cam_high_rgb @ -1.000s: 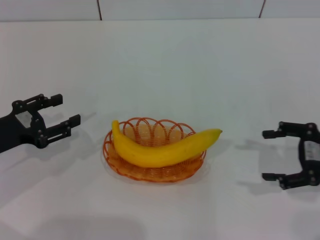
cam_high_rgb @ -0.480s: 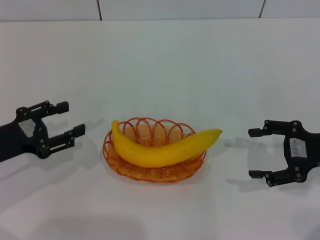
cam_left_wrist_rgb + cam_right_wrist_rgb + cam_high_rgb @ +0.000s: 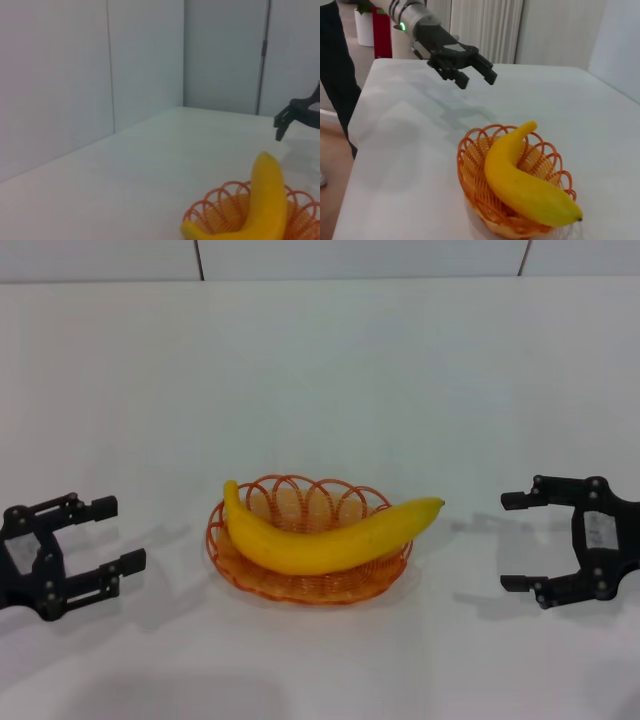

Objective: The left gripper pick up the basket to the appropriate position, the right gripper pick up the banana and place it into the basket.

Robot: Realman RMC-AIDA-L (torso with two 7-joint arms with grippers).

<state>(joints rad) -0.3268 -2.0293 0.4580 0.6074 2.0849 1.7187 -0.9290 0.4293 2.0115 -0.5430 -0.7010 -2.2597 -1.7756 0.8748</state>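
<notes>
Resting in the basket (image 3: 308, 545), the banana (image 3: 322, 535) lies across the orange wire loops on the white worktop (image 3: 320, 370), its curved body sagging into the bowl. Its stem end rises over the rim on the robot's left, while its dark-tipped end sticks out past the scalloped rim on the robot's right.

Nearest the robot on the left, the left gripper (image 3: 110, 536) hovers low over the worktop, well apart from the basket, with its fingers (image 3: 118, 570) spread wide and released, holding nothing and pointing toward the basket. A little farther back on the opposite side, the right gripper (image 3: 518, 542) hangs at about the level of the banana's dark tip, also apart from the basket; its fingers (image 3: 520, 500) are likewise spread and empty, pointing toward the basket.

From the right wrist view, the banana (image 3: 522, 177) fills most of the basket (image 3: 475, 180), and the left gripper (image 3: 476, 79) shows beyond it with fingers parted above the worktop (image 3: 410, 130). From the left wrist view, the banana (image 3: 266, 205) arches up out of the basket (image 3: 220, 210), with the right gripper (image 3: 295, 112) partly seen beyond it.

At the far edge of the worktop stands a pale panelled wall (image 3: 350, 258).
</notes>
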